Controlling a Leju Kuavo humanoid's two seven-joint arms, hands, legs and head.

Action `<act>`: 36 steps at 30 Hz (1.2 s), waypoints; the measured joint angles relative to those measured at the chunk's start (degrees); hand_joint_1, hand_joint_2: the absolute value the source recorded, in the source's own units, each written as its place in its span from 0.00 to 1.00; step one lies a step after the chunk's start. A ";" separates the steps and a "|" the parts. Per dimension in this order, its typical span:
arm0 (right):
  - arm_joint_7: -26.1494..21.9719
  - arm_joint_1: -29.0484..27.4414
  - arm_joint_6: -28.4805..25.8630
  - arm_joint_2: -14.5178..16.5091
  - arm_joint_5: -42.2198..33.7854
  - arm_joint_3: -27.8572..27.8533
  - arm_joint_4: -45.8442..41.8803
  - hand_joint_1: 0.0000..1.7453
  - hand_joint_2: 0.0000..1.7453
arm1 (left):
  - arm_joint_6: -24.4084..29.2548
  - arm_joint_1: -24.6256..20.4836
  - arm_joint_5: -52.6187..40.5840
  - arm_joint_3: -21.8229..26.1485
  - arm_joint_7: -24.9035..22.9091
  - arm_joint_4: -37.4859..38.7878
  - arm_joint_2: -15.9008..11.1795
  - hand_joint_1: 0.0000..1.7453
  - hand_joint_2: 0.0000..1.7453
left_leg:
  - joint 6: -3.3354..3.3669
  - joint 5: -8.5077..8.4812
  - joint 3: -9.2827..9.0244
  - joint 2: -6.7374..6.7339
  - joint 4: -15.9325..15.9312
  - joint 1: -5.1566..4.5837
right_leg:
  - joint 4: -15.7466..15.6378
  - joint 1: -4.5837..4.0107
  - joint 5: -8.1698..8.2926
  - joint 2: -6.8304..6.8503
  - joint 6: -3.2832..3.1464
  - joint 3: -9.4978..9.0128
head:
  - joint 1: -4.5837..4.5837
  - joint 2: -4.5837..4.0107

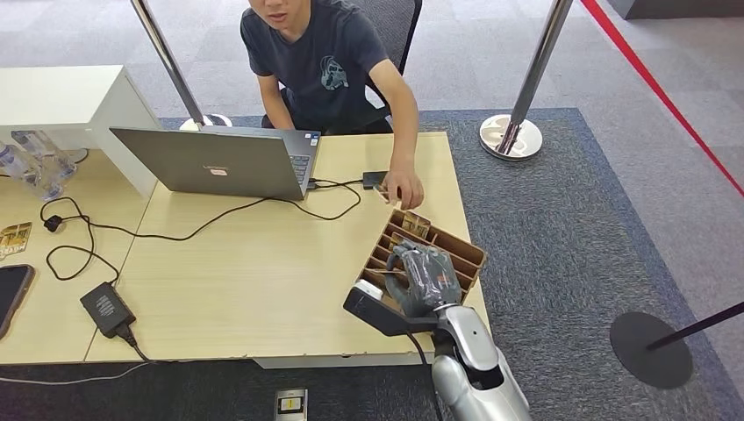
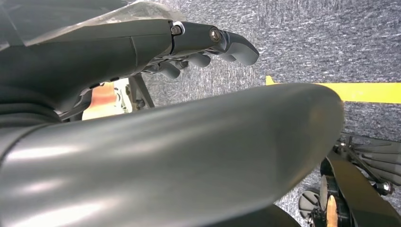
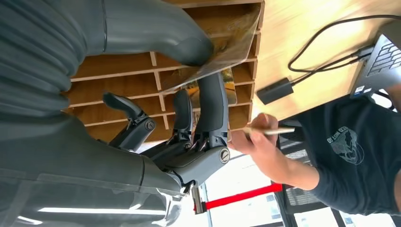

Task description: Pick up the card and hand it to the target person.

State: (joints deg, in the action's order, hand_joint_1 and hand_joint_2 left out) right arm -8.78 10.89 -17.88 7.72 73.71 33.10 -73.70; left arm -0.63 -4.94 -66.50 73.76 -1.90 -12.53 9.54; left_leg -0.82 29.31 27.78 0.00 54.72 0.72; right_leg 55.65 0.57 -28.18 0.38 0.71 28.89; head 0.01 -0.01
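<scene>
- Your right hand point(image 3: 189, 109) sits over the slotted cardboard tray point(image 1: 456, 250) at the table's point(image 1: 263, 281) near right corner, pinching a card point(image 3: 222, 52) between thumb and fingers.
- The card is thin, flat and glossy, with a yellowish-brown printed face, tilted over the tray's compartments.
- Your left hand point(image 2: 208, 45) hangs over grey carpet, fingers loosely curled and holding nothing.
- A seated person's hand point(image 1: 404, 187) holds another card just beyond the tray, beside a laptop point(image 1: 219, 162).

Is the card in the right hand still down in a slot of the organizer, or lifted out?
Lifted out. The right hand pinches the card between thumb and finger, above the wooden organizer.
</scene>
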 joint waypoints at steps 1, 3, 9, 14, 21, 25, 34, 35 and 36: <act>-0.15 0.31 0.07 -0.16 -0.52 0.11 -0.30 1.00 1.00 | 0.00 0.00 0.13 0.02 0.00 0.03 0.01 0.00 0.00 | 0.00 0.00 0.00 0.00 0.00 0.00 | 0.00 0.00 0.00 0.00 0.00 0.00 | 0.00 -0.01; -0.31 1.19 0.28 -0.52 -1.31 0.31 -1.16 1.00 1.00 | 0.05 0.00 0.40 0.07 0.01 0.09 0.03 0.00 0.00 | 0.00 0.00 0.00 0.00 0.00 0.00 | 0.00 0.00 0.01 0.00 0.00 0.00 | -0.01 0.00; -0.42 5.48 0.15 -1.72 -2.73 1.03 -3.30 1.00 1.00 | 0.34 -0.02 1.20 0.37 0.02 0.22 0.17 0.00 0.00 | -0.01 -0.02 -0.01 -0.01 0.00 0.00 | 0.01 0.00 0.04 0.00 -0.02 0.00 | 0.00 0.01; -0.01 10.72 -0.56 -2.25 -3.53 2.24 -3.80 1.00 1.00 | 0.57 -0.04 1.54 0.43 0.13 0.25 0.40 0.00 0.00 | -0.03 -0.06 -0.01 0.00 0.01 0.00 | 0.02 0.00 0.07 0.00 -0.01 0.01 | 0.00 0.01; 1.94 12.88 -0.63 -2.10 -2.96 2.73 -3.74 1.00 1.00 | 0.10 -0.06 0.53 0.40 0.39 0.33 0.48 0.00 0.00 | -0.04 -0.06 0.00 0.01 0.00 0.00 | 0.03 0.00 0.07 0.00 -0.02 0.01 | -0.01 0.01; 2.64 13.25 -0.60 -1.70 -2.54 2.71 -3.43 1.00 1.00 | -0.40 -0.07 -0.09 0.39 0.39 0.36 0.46 0.00 0.00 | -0.04 -0.06 0.00 0.01 0.00 0.00 | 0.03 0.00 0.07 0.00 -0.02 0.01 | -0.01 0.00; 2.45 16.49 -1.15 0.63 -3.45 2.35 2.18 1.00 1.00 | -0.63 -0.15 -1.22 0.25 0.39 0.36 0.45 0.00 0.00 | -0.06 -0.09 -0.01 0.00 0.00 0.00 | 0.06 0.00 0.08 0.00 -0.03 0.01 | -0.01 0.00; 2.29 17.05 -1.59 1.01 -3.65 2.20 3.43 1.00 1.00 | -0.63 -0.17 -1.27 0.24 0.43 0.36 0.44 0.00 0.00 | -0.06 -0.10 -0.01 0.00 0.01 0.00 | 0.06 0.00 0.08 0.00 -0.03 0.02 | -0.01 0.01; 2.10 17.58 -2.05 1.39 -3.85 2.04 4.74 1.00 1.00 | -0.63 -0.18 -1.31 0.24 0.47 0.36 0.43 0.00 0.00 | -0.06 -0.11 -0.01 0.00 0.01 0.00 | 0.06 0.00 0.08 0.00 -0.03 0.02 | 0.00 0.01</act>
State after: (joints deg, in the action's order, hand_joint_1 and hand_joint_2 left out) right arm -6.68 28.46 -19.93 9.11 69.87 35.14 -68.96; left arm -1.27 -5.12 -67.81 73.99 -1.43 -12.17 9.97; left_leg -0.89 29.20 27.77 0.00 54.73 0.72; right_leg 55.71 0.57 -28.10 0.37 0.68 28.90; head 0.01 0.00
